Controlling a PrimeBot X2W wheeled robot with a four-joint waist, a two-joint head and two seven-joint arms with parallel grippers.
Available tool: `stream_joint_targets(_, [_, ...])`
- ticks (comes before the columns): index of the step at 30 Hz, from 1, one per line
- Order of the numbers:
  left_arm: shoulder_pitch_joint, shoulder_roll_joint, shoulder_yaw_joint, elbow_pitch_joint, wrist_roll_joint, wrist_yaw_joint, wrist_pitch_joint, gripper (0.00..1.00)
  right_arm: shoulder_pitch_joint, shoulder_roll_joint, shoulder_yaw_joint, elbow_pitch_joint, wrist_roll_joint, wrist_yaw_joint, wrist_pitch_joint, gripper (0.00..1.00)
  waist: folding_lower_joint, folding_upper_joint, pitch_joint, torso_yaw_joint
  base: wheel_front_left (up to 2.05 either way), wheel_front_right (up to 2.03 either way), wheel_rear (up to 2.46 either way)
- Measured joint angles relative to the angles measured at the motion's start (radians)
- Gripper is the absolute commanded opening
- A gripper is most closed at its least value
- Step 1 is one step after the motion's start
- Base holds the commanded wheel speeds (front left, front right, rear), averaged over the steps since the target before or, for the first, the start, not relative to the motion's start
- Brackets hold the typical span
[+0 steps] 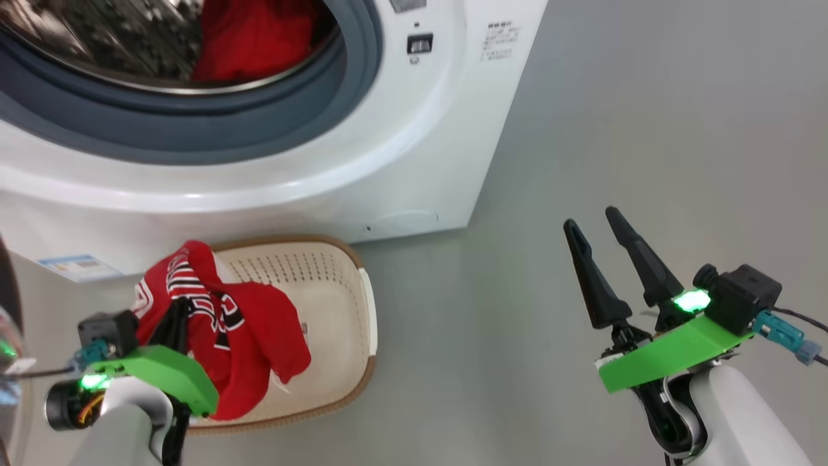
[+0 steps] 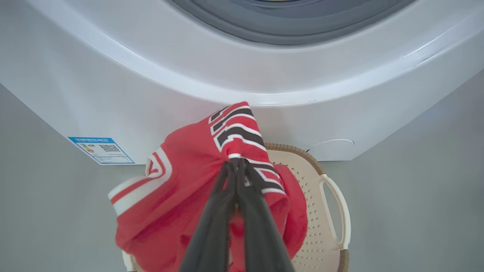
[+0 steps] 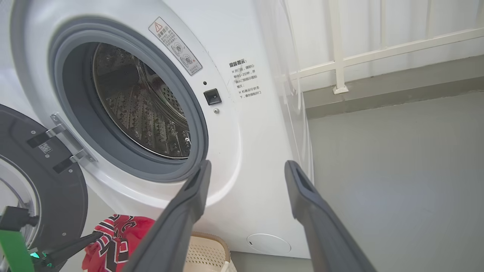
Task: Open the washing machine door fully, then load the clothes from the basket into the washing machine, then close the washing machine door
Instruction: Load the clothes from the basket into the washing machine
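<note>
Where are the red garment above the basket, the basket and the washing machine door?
red garment (image 2: 181,204), left wrist view, plain red fabric left of the lettering.
basket (image 1: 323,285), head view, bare perforated inner wall.
washing machine door (image 3: 64,196), right wrist view, black inner face below the hinge.

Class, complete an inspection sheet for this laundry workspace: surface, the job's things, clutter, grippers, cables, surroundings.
Surface: smooth grey floor.
Job's things: big white front-loading washing machine, its round glossy black door standing open; red fabric inside the steel drum; red lettered fabric garment held over the cream perforated plastic basket.
Clutter: nothing seen.
Grippers: left gripper shut on the garment; right gripper open, holding nothing.
Cables: dark cable with teal plug at the right wrist.
Surroundings: white metal railing, pale wall behind it.
</note>
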Motion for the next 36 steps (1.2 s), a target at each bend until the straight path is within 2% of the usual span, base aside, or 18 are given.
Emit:
stream_joint_targets(14, [0.199,0.0,0.038,-0.314,0.003,0.002,0.0,0.0,0.086,-0.016,-0.012,0.014,0.008,0.0,0.0,1.0,0.0,0.0,-0.147,0.027,0.0,0.0,0.0])
stream_joint_targets(26, [0.346,0.002,0.038,-0.566,0.012,0.047,0.0,0.0,0.146,-0.034,-0.016,0.021,0.013,0.0,0.0,1.0,-0.0001,0.0,-0.25,0.044,0.0,0.0,0.0])
stream_joint_targets(36, [0.427,0.015,0.035,-0.736,0.012,0.086,0.024,0.0,0.164,-0.046,-0.028,0.02,0.015,0.0,0.0,1.0,0.0,0.0,-0.287,0.053,0.0,0.0,0.0])
